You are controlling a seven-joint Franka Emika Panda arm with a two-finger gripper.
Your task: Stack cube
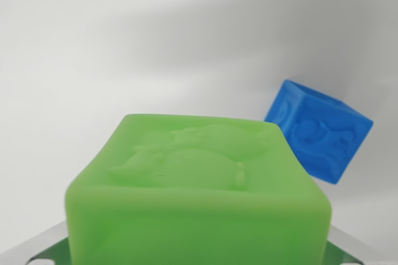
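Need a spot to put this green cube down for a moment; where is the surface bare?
Bare white surface spreads left of and beyond the green cube. It is crowded on the wrist view's right, where the blue cube sits just behind the green one.

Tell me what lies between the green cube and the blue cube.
Nothing: in the wrist view the green cube overlaps the blue cube behind it; only bare white surface surrounds them.
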